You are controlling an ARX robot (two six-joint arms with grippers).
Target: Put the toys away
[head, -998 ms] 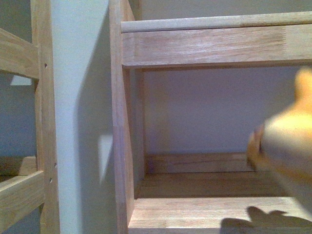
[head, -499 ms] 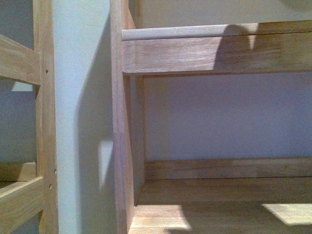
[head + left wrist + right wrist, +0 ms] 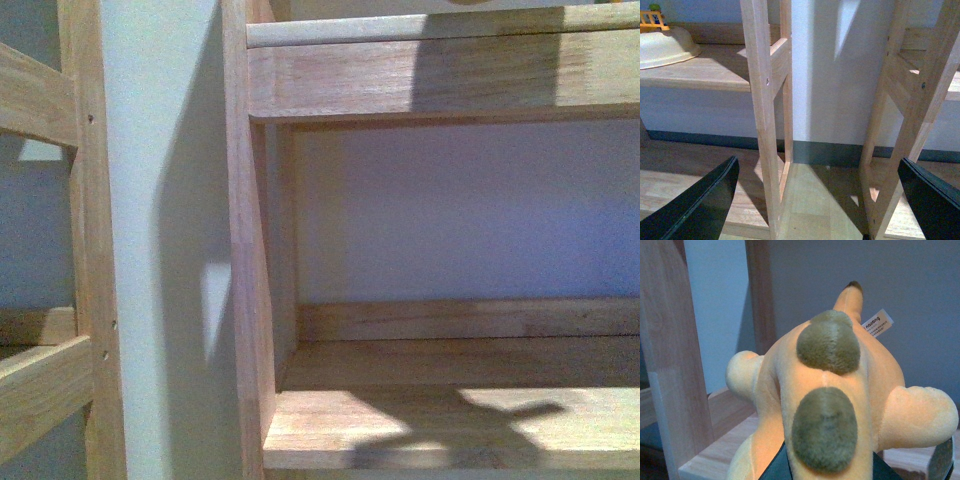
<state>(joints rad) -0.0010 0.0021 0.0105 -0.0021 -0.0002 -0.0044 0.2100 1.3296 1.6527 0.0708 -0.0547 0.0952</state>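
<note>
The left gripper [image 3: 817, 200] hangs with its jaws wide and nothing between them; through the gap stand two wooden shelf posts [image 3: 765, 115] and a strip of wall [image 3: 832, 85]. Off to one side a cream bowl [image 3: 662, 47] lies on a shelf board [image 3: 705, 70]. The right gripper [image 3: 827, 467] holds the orange plush [image 3: 825, 390], jaws closed on its body, brown patches facing the camera, hang tag [image 3: 877, 323] beyond, above a shelf [image 3: 715, 455].
</note>
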